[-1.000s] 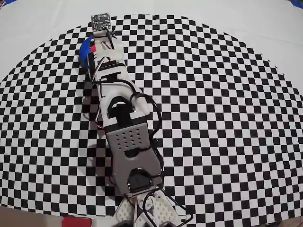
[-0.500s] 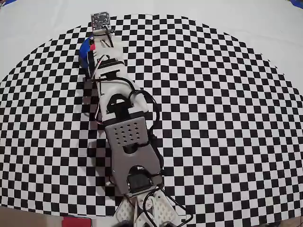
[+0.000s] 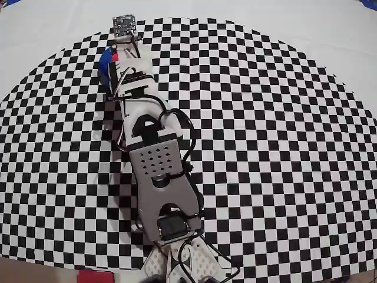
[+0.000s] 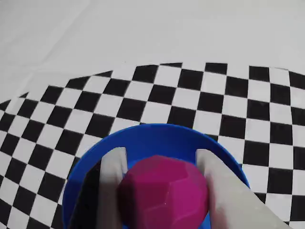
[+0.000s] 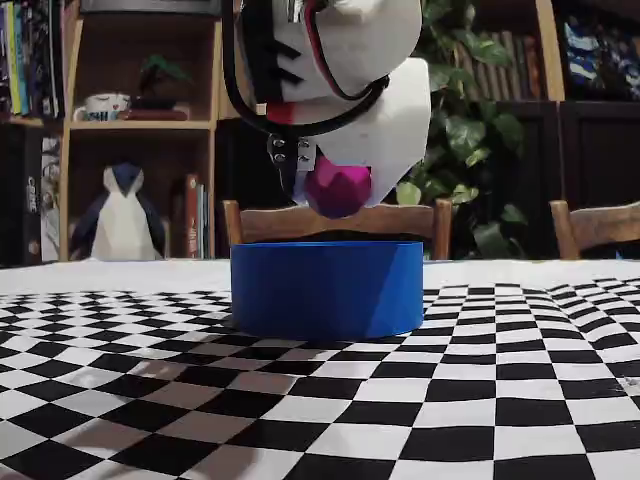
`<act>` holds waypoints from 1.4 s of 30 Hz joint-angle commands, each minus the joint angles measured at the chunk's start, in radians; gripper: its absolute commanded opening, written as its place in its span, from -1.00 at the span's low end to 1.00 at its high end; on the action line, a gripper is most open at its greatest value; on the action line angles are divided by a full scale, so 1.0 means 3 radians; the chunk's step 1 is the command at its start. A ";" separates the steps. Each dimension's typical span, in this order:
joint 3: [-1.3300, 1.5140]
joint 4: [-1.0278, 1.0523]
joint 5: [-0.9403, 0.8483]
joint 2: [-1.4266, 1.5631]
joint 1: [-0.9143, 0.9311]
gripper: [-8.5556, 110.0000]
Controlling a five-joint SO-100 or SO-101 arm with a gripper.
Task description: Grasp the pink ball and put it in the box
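**Ball held over the tub, ready to let go**

The small matte magenta-pink faceted ball [image 4: 164,193] sits between the two pale fingers [image 4: 112,188] of our gripper [image 4: 162,191], which is closed on it from both sides. In the fixed view the ball [image 5: 337,188] hangs clear above the rim of the round bright blue shallow tub [image 5: 327,287], not touching it, and roughly over the tub's middle. From the wrist view we see blue tub wall [image 4: 157,138] curving behind the ball, which agrees (the floor beneath is mostly hidden by the ball itself).

We judge the step in hand to be the release. To do it well we would lower a little so the ball drops a short way and does not bounce out, keep it centred over the tub, then open the fingers evenly. The overhead view shows only a sliver of tub [image 3: 106,68] beside the white arm [image 3: 156,171] on the checkered bench [image 3: 283,147].
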 commanded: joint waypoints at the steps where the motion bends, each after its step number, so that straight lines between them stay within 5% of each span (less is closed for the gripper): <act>1: -0.0189 -0.0041 0.0015 0.0020 -0.0020 -0.85; 34: -0.0424 -0.0036 0.0015 -0.0225 0.0010 -0.84; 38: -0.0424 -0.0041 0.0061 -0.0225 0.0015 -0.32; 42: -0.0424 -0.0056 0.0118 -0.0225 0.0020 -0.21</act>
